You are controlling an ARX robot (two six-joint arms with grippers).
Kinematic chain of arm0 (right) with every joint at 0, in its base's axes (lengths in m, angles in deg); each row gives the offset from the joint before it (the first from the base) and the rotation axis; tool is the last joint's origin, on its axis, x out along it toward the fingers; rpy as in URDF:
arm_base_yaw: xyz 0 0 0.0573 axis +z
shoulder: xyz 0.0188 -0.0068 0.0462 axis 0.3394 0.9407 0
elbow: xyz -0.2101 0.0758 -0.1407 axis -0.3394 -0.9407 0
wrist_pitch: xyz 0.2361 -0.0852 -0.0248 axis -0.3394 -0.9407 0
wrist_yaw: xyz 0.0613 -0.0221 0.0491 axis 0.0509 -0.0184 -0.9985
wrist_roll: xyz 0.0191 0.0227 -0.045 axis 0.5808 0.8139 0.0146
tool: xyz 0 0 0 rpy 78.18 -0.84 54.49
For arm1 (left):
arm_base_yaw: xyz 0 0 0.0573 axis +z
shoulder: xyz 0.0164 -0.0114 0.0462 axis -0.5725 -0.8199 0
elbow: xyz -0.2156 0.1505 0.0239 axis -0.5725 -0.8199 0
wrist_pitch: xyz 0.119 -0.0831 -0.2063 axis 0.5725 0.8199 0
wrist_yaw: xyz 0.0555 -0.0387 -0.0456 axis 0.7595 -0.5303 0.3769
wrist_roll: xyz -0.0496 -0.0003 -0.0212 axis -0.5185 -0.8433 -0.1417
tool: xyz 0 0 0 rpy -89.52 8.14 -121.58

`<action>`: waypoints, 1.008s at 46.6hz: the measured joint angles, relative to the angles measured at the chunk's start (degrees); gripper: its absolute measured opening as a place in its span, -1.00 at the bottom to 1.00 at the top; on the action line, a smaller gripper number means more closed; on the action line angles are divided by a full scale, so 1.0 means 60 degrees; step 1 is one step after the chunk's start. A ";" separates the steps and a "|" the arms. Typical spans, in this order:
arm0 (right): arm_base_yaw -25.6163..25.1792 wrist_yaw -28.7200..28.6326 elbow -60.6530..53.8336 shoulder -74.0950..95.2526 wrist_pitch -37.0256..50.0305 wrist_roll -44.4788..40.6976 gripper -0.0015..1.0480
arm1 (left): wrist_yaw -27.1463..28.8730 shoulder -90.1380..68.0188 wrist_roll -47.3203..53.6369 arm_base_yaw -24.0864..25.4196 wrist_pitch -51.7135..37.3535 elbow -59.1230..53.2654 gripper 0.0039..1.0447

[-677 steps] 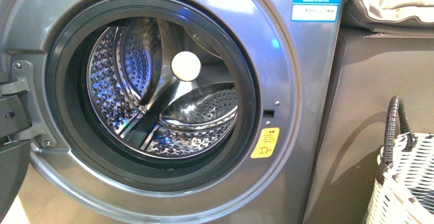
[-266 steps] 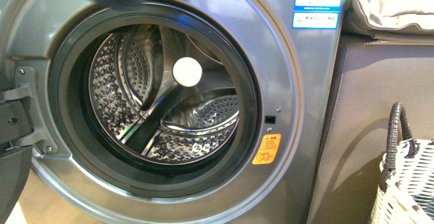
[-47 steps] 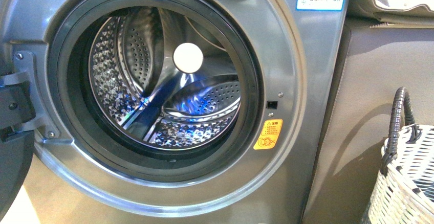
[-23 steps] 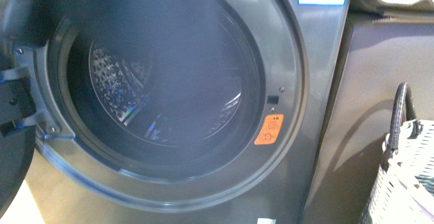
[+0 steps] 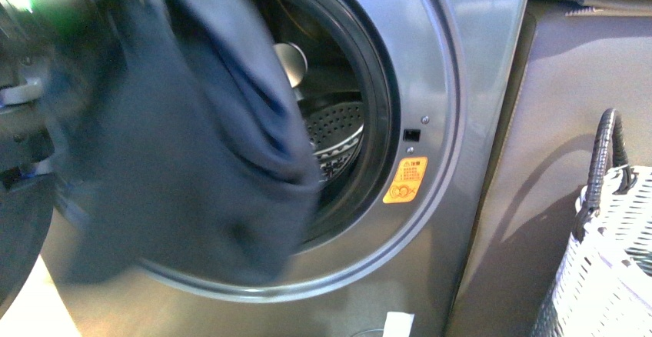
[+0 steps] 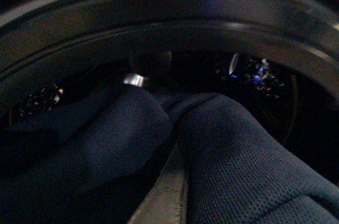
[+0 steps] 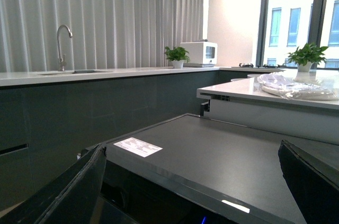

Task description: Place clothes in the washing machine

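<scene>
The clothes [image 5: 192,160] hang in the air right in front of the washing machine [image 5: 454,121] mouth, covering its left and middle part. They are not inside yet. The long axis runs top to bottom, from the left hand [image 6: 169,192] at the upper left down past the lower rim of the porthole. The drum [image 5: 338,133] lies straight beyond the cloth and shows only on the right side of the opening.

The left hand reads as clamped on the clothes: its fingers are buried under bunched navy fabric in the left wrist view, and the garment hangs from it. The right hand [image 7: 190,187] has its fingers spread with nothing between them. It is up over the machine's flat top, well apart from the garment, so the left arm is the nearer one.

Likely next move: carry the cloth forward through the mouth. The low hem could catch on the bottom rim.

Against one second ago, the porthole was fully open to view then, with only a dark lump at the top edge. Half a second ago a blur swept across it. The basket [image 5: 615,275] on the right is unchanged.
</scene>
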 joint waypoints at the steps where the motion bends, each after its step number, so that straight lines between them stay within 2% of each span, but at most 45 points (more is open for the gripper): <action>1: 0.0000 0.0000 0.0000 0.0000 0.0000 0.0000 0.85 | 0.0044 -0.0127 -0.0007 0.0007 0.0000 0.0080 -0.89; 16: 0.0000 -0.0004 0.0000 -0.0004 0.0000 0.0000 0.85 | 0.0528 -0.1749 0.0200 -0.0288 0.0226 0.1796 -0.89; 33: 0.0000 0.0000 0.0000 -0.0004 0.0000 0.0000 0.85 | 0.2215 -0.4080 0.0892 -0.0561 0.0437 0.4156 -0.89; 47: 0.0000 0.0000 0.0000 -0.0007 0.0000 0.0000 0.85 | 0.2379 -0.5340 0.1333 -0.0226 0.1035 0.5839 -0.89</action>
